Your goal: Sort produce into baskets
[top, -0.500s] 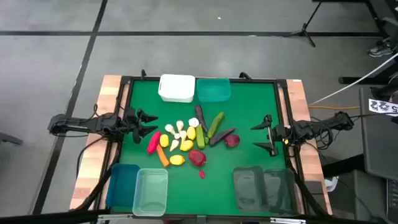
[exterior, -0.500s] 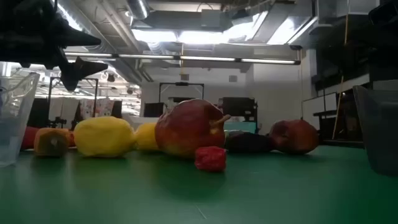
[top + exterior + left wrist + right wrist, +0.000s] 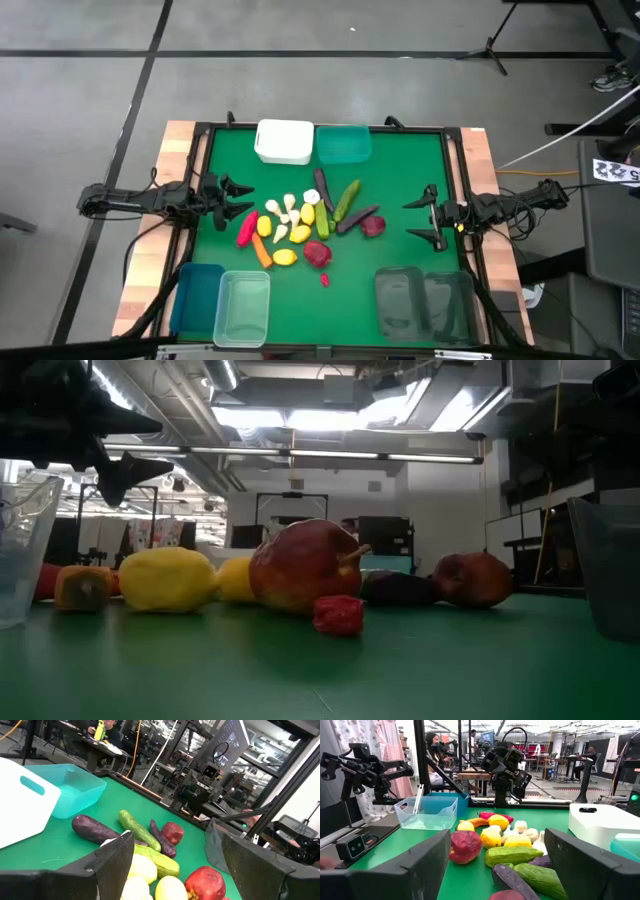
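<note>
Two grippers, left [image 3: 243, 197] and right [image 3: 411, 219], fingers wide and empty, flank the small plastic toy produce [image 3: 305, 225] heaped between them on the green worktop [image 3: 400, 180]; low view shows a small red piece [image 3: 338, 614] nearest.

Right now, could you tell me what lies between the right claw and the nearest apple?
Only bare green mat, in the high view, between the right claw and the apple.

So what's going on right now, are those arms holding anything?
Left gripper open, empty, at the table's left edge. Right gripper open, empty, at the right. Produce piled mid-table, unsorted. Baskets empty. Nothing blocking.
</note>
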`<move>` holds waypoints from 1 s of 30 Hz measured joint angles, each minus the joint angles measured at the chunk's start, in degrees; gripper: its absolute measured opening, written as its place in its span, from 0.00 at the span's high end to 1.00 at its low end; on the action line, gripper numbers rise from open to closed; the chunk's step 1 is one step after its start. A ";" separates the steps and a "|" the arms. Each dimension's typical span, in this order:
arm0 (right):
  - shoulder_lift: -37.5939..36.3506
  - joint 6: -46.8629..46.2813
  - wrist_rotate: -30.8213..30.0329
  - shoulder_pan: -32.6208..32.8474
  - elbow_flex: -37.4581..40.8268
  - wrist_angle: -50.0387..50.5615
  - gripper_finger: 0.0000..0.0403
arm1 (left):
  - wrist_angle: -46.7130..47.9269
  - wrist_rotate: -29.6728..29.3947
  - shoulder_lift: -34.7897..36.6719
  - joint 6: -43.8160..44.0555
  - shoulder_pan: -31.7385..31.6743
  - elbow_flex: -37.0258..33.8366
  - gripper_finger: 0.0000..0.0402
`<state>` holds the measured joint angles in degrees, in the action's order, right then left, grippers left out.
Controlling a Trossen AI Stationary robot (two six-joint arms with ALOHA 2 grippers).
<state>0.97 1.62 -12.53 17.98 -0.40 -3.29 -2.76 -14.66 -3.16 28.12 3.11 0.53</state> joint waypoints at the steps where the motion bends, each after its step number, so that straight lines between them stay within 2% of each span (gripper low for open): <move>1: 0.00 0.01 0.00 0.00 -0.01 0.00 0.20 | 0.02 0.01 0.01 -0.01 0.02 0.01 0.26; 25: 0.00 -0.01 0.03 0.00 0.00 0.00 0.20 | 0.00 -0.01 0.01 0.48 0.02 -0.01 0.26; 30: 0.02 0.01 0.04 0.00 -0.02 0.00 0.20 | -0.48 -4.67 0.02 -1.79 -0.75 0.01 0.26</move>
<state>0.99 1.63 -12.49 17.98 -0.42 -3.29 -3.24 -19.33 -3.14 26.33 2.36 0.54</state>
